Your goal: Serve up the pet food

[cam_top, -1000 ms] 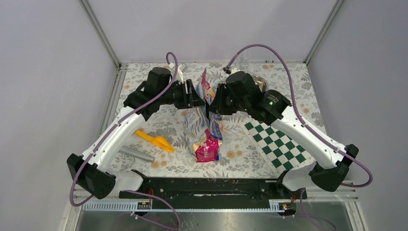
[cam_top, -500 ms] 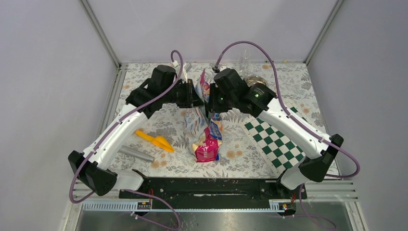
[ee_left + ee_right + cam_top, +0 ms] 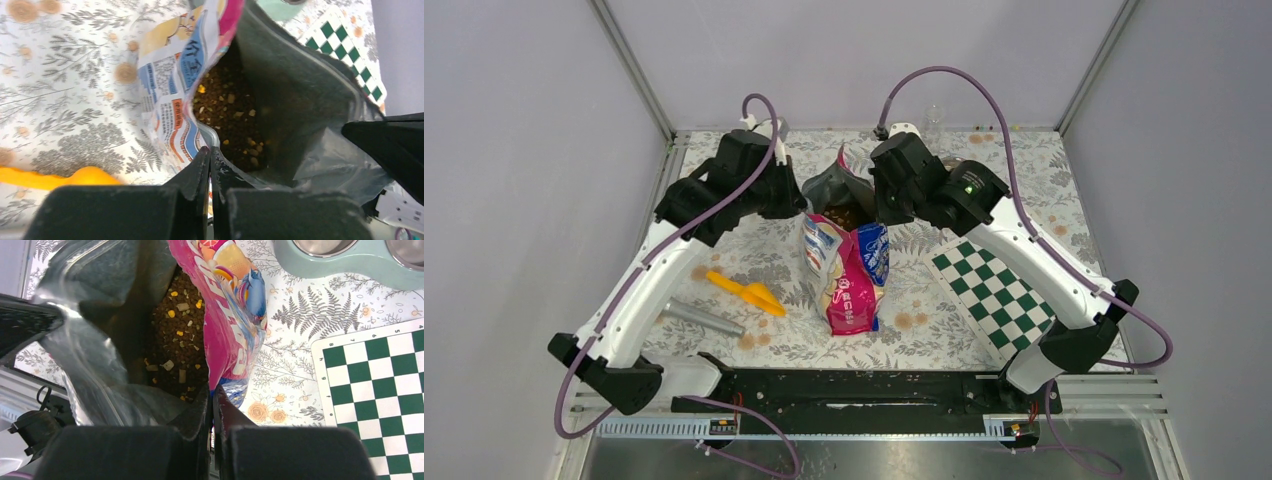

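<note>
- Left pincer (image 3: 210,154): pressed together on the left lip of the bag (image 3: 849,275), with the film nipped between its tips.
- Right pincer (image 3: 212,390): clamped the same way on the opposite lip. The two hold the lips apart sideways, judged to keep the mouth open for access.
- Pet food (image 3: 177,335): loose brown pellets with tan bits, lying inside the bag below the spread mouth. None shows in the visible part of the bowls (image 3: 350,260).
- Bag's long axis runs upright. Its base is on the table, and its mouth is at the top, raised and facing upward.
- Scoop (image 3: 746,292): lies left of the bag, apart from it.
</note>
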